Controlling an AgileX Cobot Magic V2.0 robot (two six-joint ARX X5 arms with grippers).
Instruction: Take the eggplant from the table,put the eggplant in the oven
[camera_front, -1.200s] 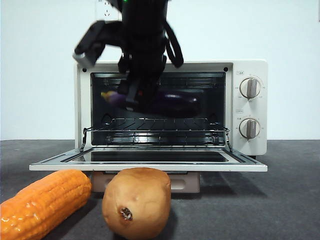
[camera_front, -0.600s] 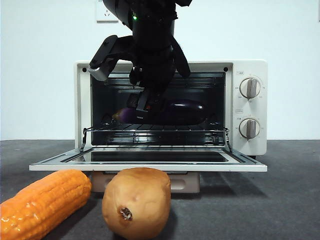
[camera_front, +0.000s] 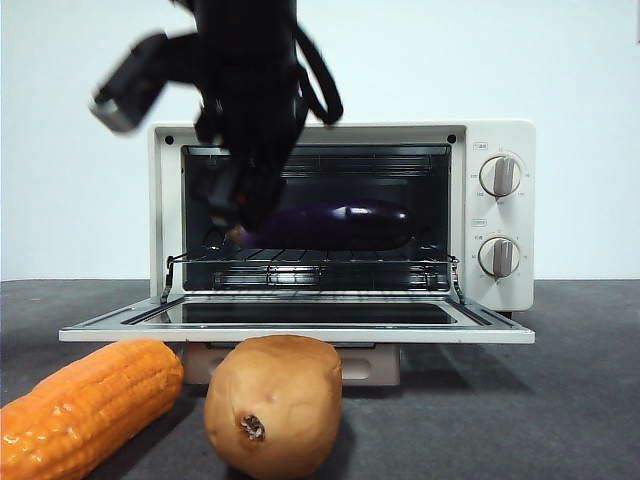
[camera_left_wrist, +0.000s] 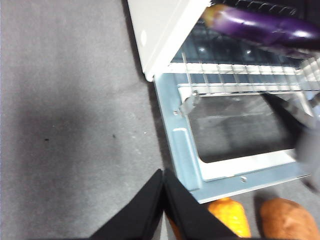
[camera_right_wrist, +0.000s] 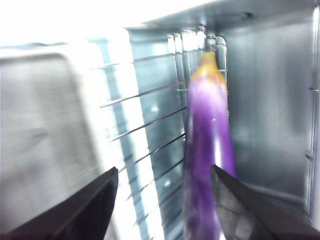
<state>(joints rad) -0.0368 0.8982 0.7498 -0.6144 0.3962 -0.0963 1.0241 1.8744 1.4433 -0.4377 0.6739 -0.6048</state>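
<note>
The glossy purple eggplant (camera_front: 345, 225) lies lengthwise on the wire rack (camera_front: 310, 262) inside the cream-white oven (camera_front: 500, 140), whose door (camera_front: 300, 333) hangs open. My right gripper (camera_front: 232, 210) hovers at the left part of the oven mouth, blurred, just off the eggplant's stem end. In the right wrist view that gripper (camera_right_wrist: 164, 171) is open, and the eggplant (camera_right_wrist: 207, 150) rests free on the rack beside one jaw. My left gripper (camera_left_wrist: 162, 172) is shut and empty, high over the table (camera_left_wrist: 65, 125) to the left of the oven (camera_left_wrist: 160, 30).
An orange corn cob (camera_front: 85, 405) and a brown pear (camera_front: 272, 405) lie on the dark grey table (camera_front: 560, 400) in front of the open door. The oven's two knobs (camera_front: 499, 215) sit on its right side.
The right gripper lowered the eggplant onto the rack, let go of it, and has swung left. The eggplant stays on the rack.
</note>
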